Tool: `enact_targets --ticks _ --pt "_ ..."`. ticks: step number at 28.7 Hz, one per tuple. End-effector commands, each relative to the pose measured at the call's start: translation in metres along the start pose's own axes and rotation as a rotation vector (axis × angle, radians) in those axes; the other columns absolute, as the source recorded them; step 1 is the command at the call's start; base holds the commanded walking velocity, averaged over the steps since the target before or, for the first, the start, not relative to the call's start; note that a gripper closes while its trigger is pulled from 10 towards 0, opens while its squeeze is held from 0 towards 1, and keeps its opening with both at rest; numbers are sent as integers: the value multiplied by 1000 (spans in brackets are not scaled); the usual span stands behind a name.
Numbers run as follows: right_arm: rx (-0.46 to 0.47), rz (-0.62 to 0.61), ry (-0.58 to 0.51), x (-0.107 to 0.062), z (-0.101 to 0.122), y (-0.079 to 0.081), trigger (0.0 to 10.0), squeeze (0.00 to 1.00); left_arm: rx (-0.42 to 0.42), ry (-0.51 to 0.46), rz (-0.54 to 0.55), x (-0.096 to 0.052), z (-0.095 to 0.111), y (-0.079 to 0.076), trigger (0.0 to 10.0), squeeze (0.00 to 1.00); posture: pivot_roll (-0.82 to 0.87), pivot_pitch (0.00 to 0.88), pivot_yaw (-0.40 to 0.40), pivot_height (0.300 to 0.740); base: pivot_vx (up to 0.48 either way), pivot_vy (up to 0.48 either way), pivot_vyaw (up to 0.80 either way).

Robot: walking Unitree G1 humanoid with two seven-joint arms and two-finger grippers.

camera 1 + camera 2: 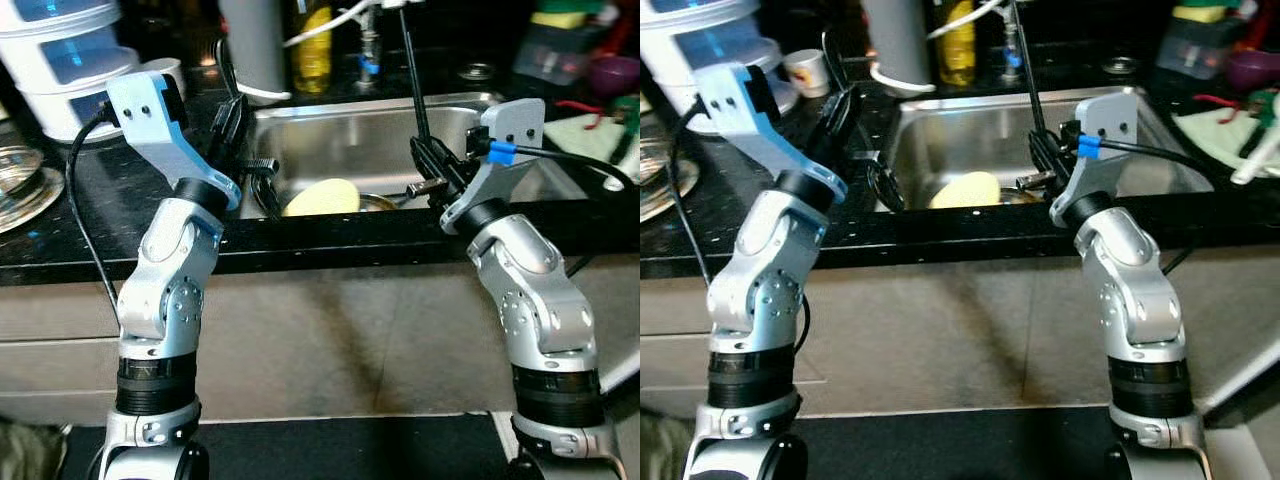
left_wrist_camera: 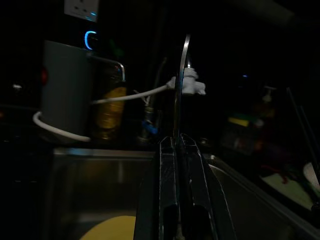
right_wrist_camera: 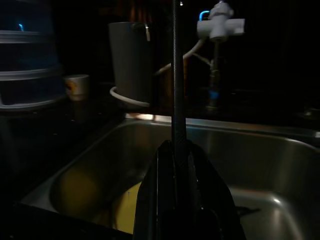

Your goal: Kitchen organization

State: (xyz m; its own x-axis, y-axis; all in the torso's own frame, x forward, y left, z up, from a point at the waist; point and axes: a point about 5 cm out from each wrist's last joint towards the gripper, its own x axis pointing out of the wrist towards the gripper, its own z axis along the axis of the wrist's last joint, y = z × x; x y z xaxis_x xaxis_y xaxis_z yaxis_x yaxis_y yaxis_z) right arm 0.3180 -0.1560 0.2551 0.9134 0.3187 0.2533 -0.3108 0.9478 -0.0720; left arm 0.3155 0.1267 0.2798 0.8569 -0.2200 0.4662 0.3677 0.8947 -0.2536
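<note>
Two grippers at the sink's (image 1: 300, 118) front edge: left gripper (image 1: 232, 118) clenched on a thin metal blade; right gripper (image 1: 428, 155) clenched on a long dark rod (image 1: 413, 75), upright. Beyond them a yellow plate (image 1: 322, 197) lies in the basin, roughly midway between the grippers.

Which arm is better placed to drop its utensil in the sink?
Probably right: right gripper, shut on black rod, hangs over the sink; left gripper, shut on metal handle, sits at its left rim.
</note>
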Motion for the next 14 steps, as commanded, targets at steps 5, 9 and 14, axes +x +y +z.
enact_targets --ticks 5,9,14 --pt "-5 25 6 3 -2 7 10000 0 -21 -9 26 1 1 5 10000 0 -13 0 14 736 0 0 0" --pt "-22 -5 35 3 -6 3 10000 0 10 0 36 2 1 10 10000 0 -15 0 13 736 0 0 0" --pt "-26 -34 77 4 -12 -2 10000 0 28 -16 11 2 4 11 10000 0 -13 0 12 736 0 0 -173"
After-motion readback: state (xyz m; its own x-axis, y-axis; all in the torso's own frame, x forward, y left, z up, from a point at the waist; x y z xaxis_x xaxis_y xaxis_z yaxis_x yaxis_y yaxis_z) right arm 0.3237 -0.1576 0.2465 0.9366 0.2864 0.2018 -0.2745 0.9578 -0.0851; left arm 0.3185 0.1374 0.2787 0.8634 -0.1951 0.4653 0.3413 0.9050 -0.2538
